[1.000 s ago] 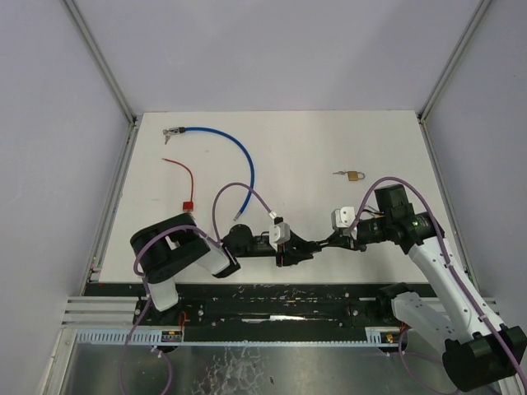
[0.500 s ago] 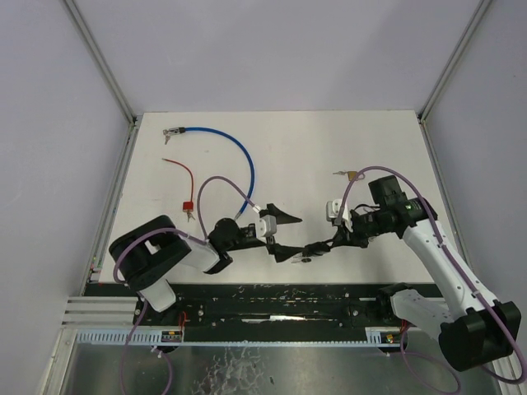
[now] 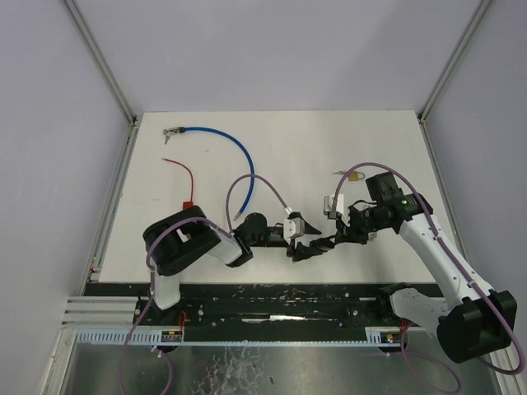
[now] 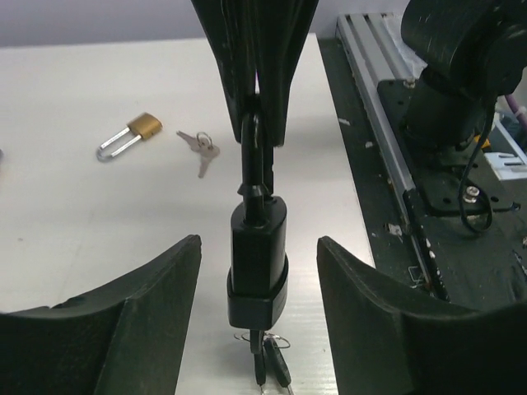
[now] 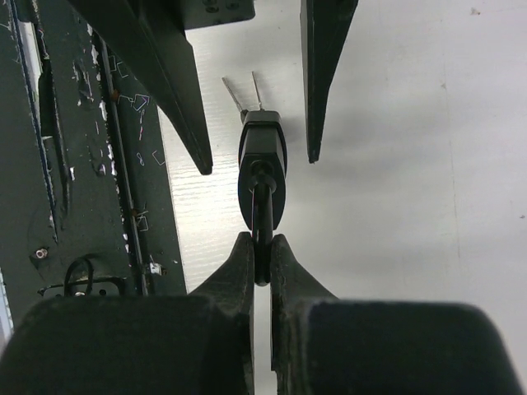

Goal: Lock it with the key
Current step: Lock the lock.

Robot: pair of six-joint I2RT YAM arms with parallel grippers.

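Observation:
A black padlock (image 4: 258,263) hangs just above the white table, held by its shackle (image 5: 263,216) in my right gripper (image 5: 262,251), which is shut on it. Two keys (image 4: 269,362) on a small ring stick out of the lock's underside, one of them in the keyhole. My left gripper (image 4: 258,247) is open, with one finger on each side of the lock body and a gap on both sides. In the top view the two grippers meet near the table's front middle, the left gripper (image 3: 305,239) facing the right gripper (image 3: 327,242).
A small brass padlock (image 3: 356,175) and its loose keys (image 4: 199,148) lie behind the grippers. A blue cable lock (image 3: 240,156) curves across the back left, with a red cable lock (image 3: 186,178) nearby. The black rail (image 4: 395,148) runs along the table's near edge.
The left gripper let go and backed off to the left with its jaws wide, then came back right around the lock with a narrower gap. The right gripper tightened on the shackle.

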